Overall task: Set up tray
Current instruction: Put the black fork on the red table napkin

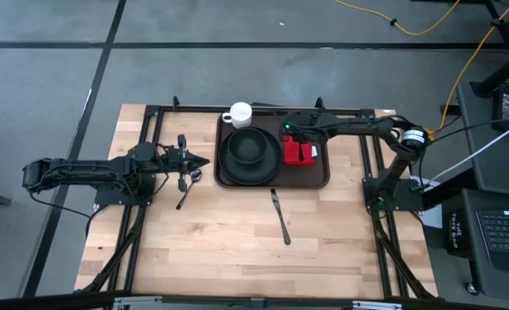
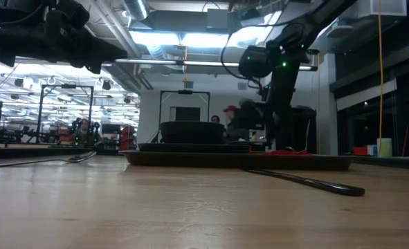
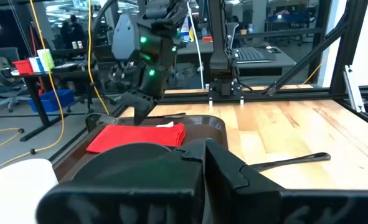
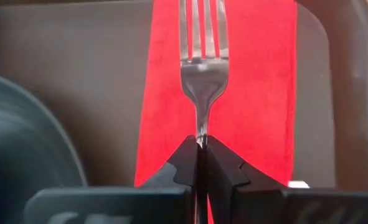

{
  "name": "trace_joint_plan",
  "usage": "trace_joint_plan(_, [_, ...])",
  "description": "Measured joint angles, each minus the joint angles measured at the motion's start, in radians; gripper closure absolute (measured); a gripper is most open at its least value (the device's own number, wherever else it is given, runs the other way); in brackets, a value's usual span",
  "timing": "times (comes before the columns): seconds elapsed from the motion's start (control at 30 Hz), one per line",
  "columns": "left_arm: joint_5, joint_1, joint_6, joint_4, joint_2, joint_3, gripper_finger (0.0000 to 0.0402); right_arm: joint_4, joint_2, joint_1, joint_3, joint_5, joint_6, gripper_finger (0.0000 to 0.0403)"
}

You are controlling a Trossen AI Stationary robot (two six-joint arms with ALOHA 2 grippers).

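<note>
Fork [image 4: 202,74] pinched in right gripper [image 4: 201,149] over napkin [image 4: 258,93], inside tray [image 1: 323,176] rim.

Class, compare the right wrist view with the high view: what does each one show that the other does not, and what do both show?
Only the right wrist view shows the tines of the fork, its handle pinched in the right gripper above the napkin.

Only the high view shows in full the white cup, the black plate with its bowl, the knife on the table, a utensil beside the left gripper, and both whole arms.

Both show the red napkin lying on the dark brown tray, and the right gripper over it.
</note>
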Motion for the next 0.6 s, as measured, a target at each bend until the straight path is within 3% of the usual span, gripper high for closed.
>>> trace_joint_plan(0.6, [0.000,0.000,0.000,-0.001,0.000,0.000,0.0396,0.131,0.066,-0.044,-0.047,-0.014,-0.007,0.0381])
